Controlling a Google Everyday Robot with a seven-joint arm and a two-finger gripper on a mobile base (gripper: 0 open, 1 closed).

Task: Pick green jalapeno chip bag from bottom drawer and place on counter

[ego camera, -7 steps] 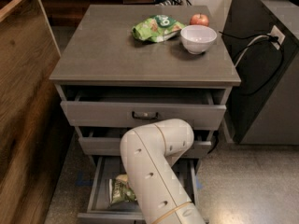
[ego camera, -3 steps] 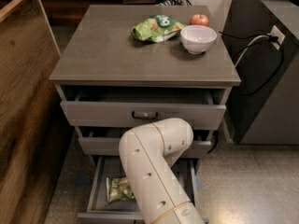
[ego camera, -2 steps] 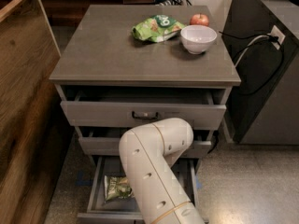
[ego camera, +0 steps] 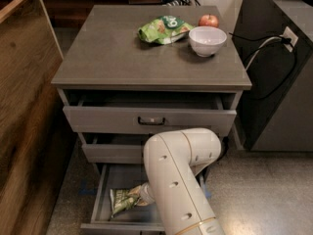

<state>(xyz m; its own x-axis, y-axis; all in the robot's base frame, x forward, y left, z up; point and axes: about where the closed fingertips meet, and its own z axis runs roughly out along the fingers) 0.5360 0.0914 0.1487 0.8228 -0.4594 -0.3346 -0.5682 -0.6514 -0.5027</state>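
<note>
The green jalapeno chip bag [ego camera: 123,199] is a crinkled olive-green bag lying in the open bottom drawer [ego camera: 105,187], towards its left side. My gripper [ego camera: 145,194] reaches down into that drawer, mostly hidden behind my white arm [ego camera: 181,180]. Its pale tip sits on the bag's right end and looks shut on it. The counter [ego camera: 122,53] is the grey top of the cabinet, above the drawers.
On the counter stand a bright light-green bag [ego camera: 164,28], a white bowl [ego camera: 207,40] and a red apple [ego camera: 209,20]. The top drawer [ego camera: 146,119] and middle drawer [ego camera: 112,151] are partly pulled out above the bottom one. A brown wooden panel [ego camera: 24,106] is on the left, and a dark cabinet with a cable [ego camera: 274,82] is on the right.
The bag stood taller in the drawer 2.3 s ago. It now lies flatter and stretched towards my gripper. It has barely shifted over the last second, and my arm has shifted to the right.
</note>
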